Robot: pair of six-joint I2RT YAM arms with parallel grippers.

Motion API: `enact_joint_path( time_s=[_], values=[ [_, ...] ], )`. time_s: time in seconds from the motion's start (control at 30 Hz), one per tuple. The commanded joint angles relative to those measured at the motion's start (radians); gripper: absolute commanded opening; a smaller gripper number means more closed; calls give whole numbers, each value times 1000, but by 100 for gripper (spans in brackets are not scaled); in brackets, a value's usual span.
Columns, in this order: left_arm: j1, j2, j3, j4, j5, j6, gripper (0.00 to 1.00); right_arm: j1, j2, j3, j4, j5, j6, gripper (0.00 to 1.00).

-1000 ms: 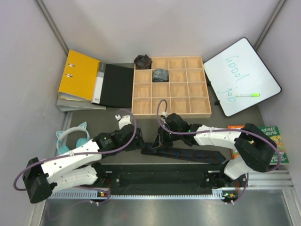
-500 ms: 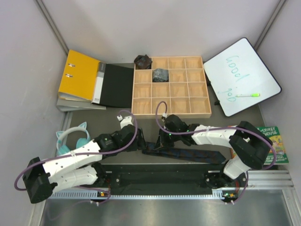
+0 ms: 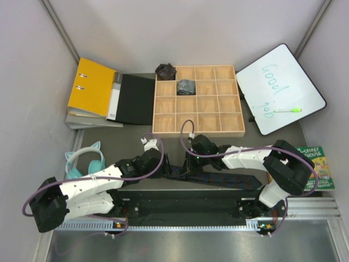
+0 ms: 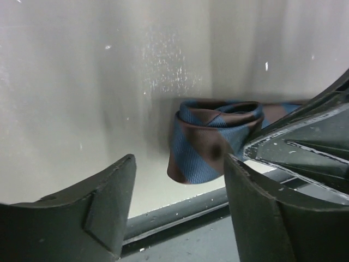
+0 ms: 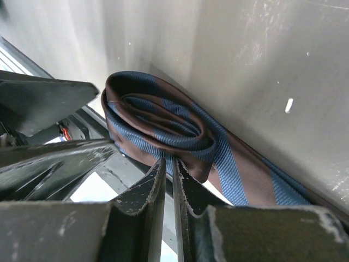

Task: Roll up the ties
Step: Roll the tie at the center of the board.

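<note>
Blue-brown striped fabric tie point(image 5: 158, 117) end coiled; left gripper point(image 4: 180, 161) wide before coil, right gripper point(image 5: 169, 164) nearly closed against it; gridded wooden tray point(image 3: 197, 132) beyond.

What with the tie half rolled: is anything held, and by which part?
Right gripper seems shut on the tie, at the coil's edge; left gripper open, empty.

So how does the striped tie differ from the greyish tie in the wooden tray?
The striped tie is rolled only at one end, its tail flat on the table; the greyish tie is a complete bundle. The striped tie lies on the table, the greyish tie in a compartment of the wooden tray. The striped tie shows blue and brown; the greyish tie looks dark grey. Both are fabric ties.
</note>
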Motion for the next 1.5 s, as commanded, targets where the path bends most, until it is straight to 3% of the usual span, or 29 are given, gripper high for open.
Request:
enact_joint_path(
  time_s=[0.0,0.4,0.6,0.77,0.87,1.1,1.47],
  values=[
    [5,22,-32,140,43,21,68,-7,16,-21,35,8,-21,11],
    [5,87,-93,293,95,37,54,-14,25,-23,33,5,-27,11],
    [5,144,-77,329,148,58,34,-18,25,-21,30,4,-27,11],
    [5,199,18,170,134,76,13,-19,12,-8,22,-1,-26,11],
    [2,213,93,35,88,87,7,-22,-2,18,-16,5,-36,11],
    [2,225,230,-188,30,113,3,-24,-10,66,-41,1,-43,11],
    [-30,234,310,-273,2,93,2,-19,22,78,-16,2,-15,11]
  ],
)
